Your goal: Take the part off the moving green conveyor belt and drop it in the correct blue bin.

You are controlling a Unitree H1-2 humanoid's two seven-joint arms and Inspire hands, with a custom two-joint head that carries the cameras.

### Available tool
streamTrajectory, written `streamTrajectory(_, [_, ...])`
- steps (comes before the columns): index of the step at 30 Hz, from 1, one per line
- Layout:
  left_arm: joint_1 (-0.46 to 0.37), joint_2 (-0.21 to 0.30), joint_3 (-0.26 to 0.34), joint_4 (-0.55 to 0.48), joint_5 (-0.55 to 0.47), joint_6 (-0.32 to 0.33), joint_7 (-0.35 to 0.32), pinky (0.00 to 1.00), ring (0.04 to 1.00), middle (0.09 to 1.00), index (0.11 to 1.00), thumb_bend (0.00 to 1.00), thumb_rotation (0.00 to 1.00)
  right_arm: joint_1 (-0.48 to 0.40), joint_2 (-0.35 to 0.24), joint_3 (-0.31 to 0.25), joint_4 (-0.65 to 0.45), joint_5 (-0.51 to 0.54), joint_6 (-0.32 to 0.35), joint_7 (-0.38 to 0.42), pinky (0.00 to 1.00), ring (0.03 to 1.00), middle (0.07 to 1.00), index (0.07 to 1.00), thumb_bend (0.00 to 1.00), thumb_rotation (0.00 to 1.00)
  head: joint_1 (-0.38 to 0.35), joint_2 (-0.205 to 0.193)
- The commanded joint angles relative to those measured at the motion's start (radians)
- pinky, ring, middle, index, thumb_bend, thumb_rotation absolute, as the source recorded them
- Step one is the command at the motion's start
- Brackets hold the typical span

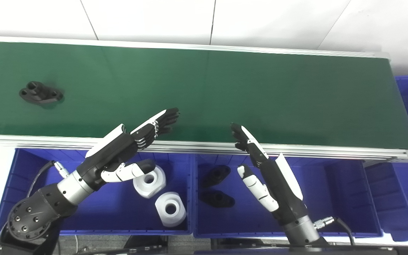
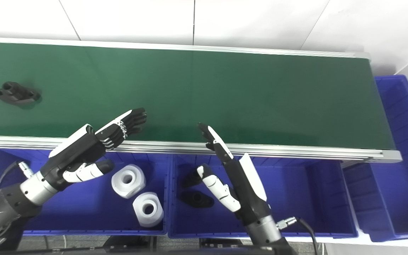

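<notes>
Black flanged part (image 1: pixel 41 93) lay upper left on the green conveyor belt (image 1: pixel 260 95); left hand (image 1: pixel 126 148) and right hand (image 1: pixel 266 173), both spread and empty, waited at its near edge, seemingly to intercept.

We see the green conveyor belt (image 1: pixel 225 92) cut off at the left edge. The right hand (image 2: pixel 237 184) partly hides one black part (image 2: pixel 191 178) in the middle blue bin (image 2: pixel 296 226).

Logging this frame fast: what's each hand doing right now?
Left hand: open, holding nothing, above the left blue bin.
Right hand: open, holding nothing, above the middle blue bin.
</notes>
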Motion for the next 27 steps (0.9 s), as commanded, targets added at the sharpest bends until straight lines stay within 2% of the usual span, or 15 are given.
streamTrajectory(1, [-0.004,0.011,0.002,-0.023,-0.01,-0.04,-0.001,0.96,0.997,1.0,1.0,0.35,0.74,0.007,0.008,0.001,-0.027,0.01,-0.051,-0.009,0.9,0.948,0.958,0.953,0.43,1.0,0.001,0.0])
streamTrajectory(7, [0.0,0.012,0.002,-0.025,-0.011,-0.036,0.0,0.96,0.998,1.0,1.0,0.36,0.73,0.003,0.007,0.001,-0.02,0.008,-0.058,-0.01,0.89,0.944,0.953,0.951,0.42,1.0,0.0,-0.002])
streamTrajectory(8, [0.0,0.013,0.002,-0.025,-0.007,-0.038,-0.001,0.96,0.998,1.0,1.0,0.36,0.74,0.004,0.007,0.001,-0.018,0.008,-0.059,-0.011,0.89,0.944,0.953,0.951,0.42,1.0,0.0,-0.009])
streamTrajectory(10, [0.004,0.012,0.001,-0.015,-0.004,-0.049,-0.002,0.97,1.0,1.0,1.0,0.36,0.75,0.008,0.006,0.002,-0.006,0.006,-0.072,-0.016,0.89,0.944,0.954,0.952,0.42,1.0,0.008,-0.059])
streamTrajectory(11, [0.007,0.011,0.0,-0.011,-0.004,-0.053,-0.002,0.96,0.998,1.0,1.0,0.36,0.74,0.009,0.006,0.003,-0.001,0.004,-0.076,-0.017,0.89,0.944,0.953,0.951,0.42,1.0,0.008,-0.059])
streamTrajectory(12, [0.013,0.005,-0.003,0.01,-0.003,-0.081,-0.005,0.96,0.993,1.0,0.995,0.36,0.73,0.014,0.002,0.004,0.016,0.002,-0.096,-0.024,0.88,0.94,0.952,0.951,0.43,1.0,0.036,-0.141])
streamTrajectory(13, [0.019,-0.002,-0.007,0.034,0.003,-0.111,-0.007,0.96,0.992,1.0,0.994,0.36,0.73,0.02,-0.003,0.004,0.038,-0.002,-0.119,-0.031,0.88,0.94,0.952,0.951,0.43,1.0,0.049,-0.189])
streamTrajectory(14, [0.023,-0.007,-0.012,0.054,0.008,-0.137,-0.008,0.95,0.986,1.0,0.989,0.37,0.72,0.026,-0.006,0.004,0.054,-0.003,-0.136,-0.036,0.88,0.937,0.952,0.951,0.43,1.0,0.052,-0.201])
streamTrajectory(15, [0.026,-0.013,-0.017,0.077,0.016,-0.163,-0.008,0.94,0.974,0.992,0.98,0.38,0.7,0.029,-0.008,0.002,0.076,-0.006,-0.158,-0.044,0.87,0.932,0.95,0.949,0.43,1.0,0.064,-0.255])
streamTrajectory(17, [0.025,-0.021,-0.027,0.109,0.026,-0.191,-0.006,0.91,0.955,0.979,0.966,0.39,0.66,0.03,-0.011,-0.005,0.108,-0.014,-0.188,-0.054,0.84,0.917,0.942,0.939,0.42,1.0,0.078,-0.287])
streamTrajectory(19, [0.021,-0.027,-0.034,0.128,0.029,-0.201,-0.003,0.89,0.947,0.971,0.958,0.39,0.62,0.025,-0.012,-0.012,0.129,-0.012,-0.203,-0.058,0.82,0.904,0.936,0.93,0.41,0.98,0.086,-0.306])
streamTrajectory(22, [0.016,-0.031,-0.036,0.128,0.028,-0.19,0.002,0.87,0.938,0.964,0.938,0.39,0.58,0.014,-0.012,-0.018,0.142,-0.009,-0.22,-0.061,0.79,0.885,0.919,0.903,0.4,0.92,0.087,-0.309])
streamTrajectory(27, [0.004,-0.031,-0.036,0.125,0.041,-0.194,0.004,0.85,0.929,0.959,0.934,0.39,0.6,0.003,-0.014,-0.021,0.138,-0.009,-0.215,-0.051,0.77,0.879,0.918,0.901,0.39,0.9,0.082,-0.298])
